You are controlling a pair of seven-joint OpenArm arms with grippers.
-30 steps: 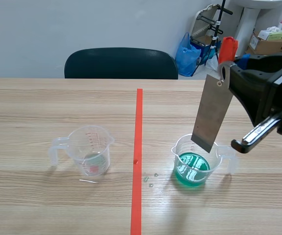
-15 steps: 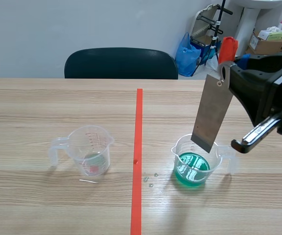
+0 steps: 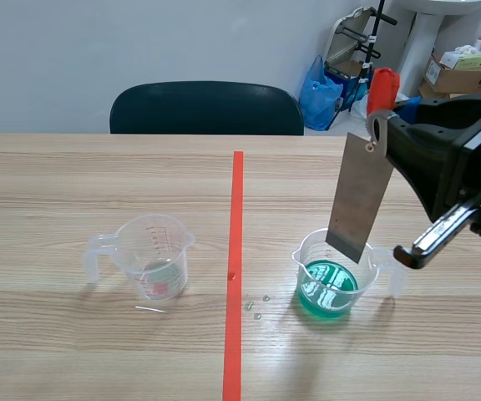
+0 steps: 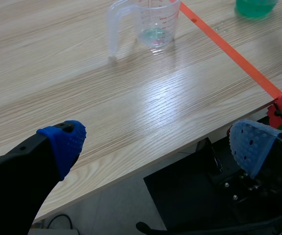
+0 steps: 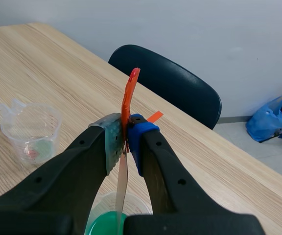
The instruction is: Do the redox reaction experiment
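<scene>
Above right beaker (image 3: 306, 261), metal plate (image 3: 358, 196)

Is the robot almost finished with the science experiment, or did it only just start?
About partway. Done: the green liquid sits ready in the beaker, and the right end effector is shut on the metal plate. In hand: the plate hangs over that beaker, its lower end near the rim; whether it touches the liquid is unclear. Left: probably dipping it and waiting. The left end effector is open, holding nothing.
</scene>
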